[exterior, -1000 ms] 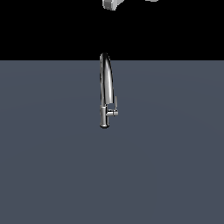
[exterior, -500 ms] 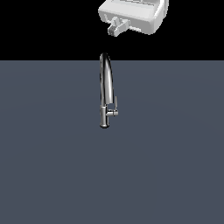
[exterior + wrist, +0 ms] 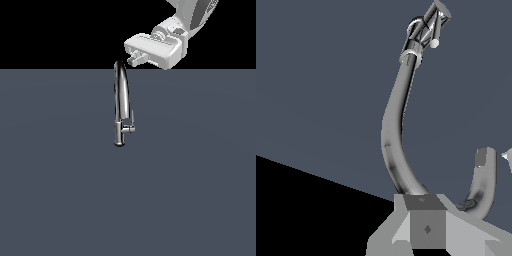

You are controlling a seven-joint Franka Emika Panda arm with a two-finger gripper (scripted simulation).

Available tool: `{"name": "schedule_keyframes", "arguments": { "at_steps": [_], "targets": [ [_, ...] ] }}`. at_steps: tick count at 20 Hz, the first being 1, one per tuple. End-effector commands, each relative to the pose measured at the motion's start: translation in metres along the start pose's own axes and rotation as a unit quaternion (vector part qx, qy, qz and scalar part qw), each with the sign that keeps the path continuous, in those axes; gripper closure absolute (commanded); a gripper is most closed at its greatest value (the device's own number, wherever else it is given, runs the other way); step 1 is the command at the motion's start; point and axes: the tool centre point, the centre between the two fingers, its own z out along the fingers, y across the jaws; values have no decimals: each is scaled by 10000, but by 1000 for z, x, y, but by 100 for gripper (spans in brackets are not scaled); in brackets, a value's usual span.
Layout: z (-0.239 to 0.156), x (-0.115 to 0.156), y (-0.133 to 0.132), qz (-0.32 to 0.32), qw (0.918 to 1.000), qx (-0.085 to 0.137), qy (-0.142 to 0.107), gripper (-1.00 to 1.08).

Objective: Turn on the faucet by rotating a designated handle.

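Item 1: faucet [image 3: 121, 100]. Tall, slim, polished chrome with bright streaks along its length. A high arched spout rises from a short cylindrical body; in the wrist view [image 3: 398, 120] the tube curves in a long sweep and hooks back to an open spout end. It stands alone near the middle of the tabletop [image 3: 60, 190], its arch top reaching the line where the surface meets the black background.

Item 2: handle [image 3: 131, 120]. Small thin chrome lever on a short stub off the side of the body, on the exterior view's right, low on the faucet. The lever points upward beside the lower spout. In the wrist view [image 3: 432, 25] it appears as a cluster of short rods at the far end of the tube. Nothing touches it.

Item 3: tabletop. Flat, uniform slate grey-blue, unmarked.

Item 4: claw [image 3: 150, 50]. White blocky housing on the white arm, above and to the exterior view's right of the arch top, near the spout but apart from it. Its grey base shows in the wrist view [image 3: 426, 225], close to the curve of the tube. Fingertips are not clearly shown in either view, so whether it is wide or narrow cannot be told.
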Motion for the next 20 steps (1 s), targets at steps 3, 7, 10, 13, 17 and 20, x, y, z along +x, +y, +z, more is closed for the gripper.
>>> {"name": "schedule_keyframes", "arguments": {
  "at_steps": [3,7,10,13,17,20],
  "targets": [
    [6,34,-2,355,9977,373,-429,108],
    [14,66,-3,693,9915,725,-829,108],
    [22,91,-2,959,9838,999,-1141,108],
    [31,113,-1,1205,9744,1252,-1426,108],
    [44,138,1,1485,9611,1538,-1748,108],
    [53,152,3,1655,9516,1712,-1941,108]
  ]
}}
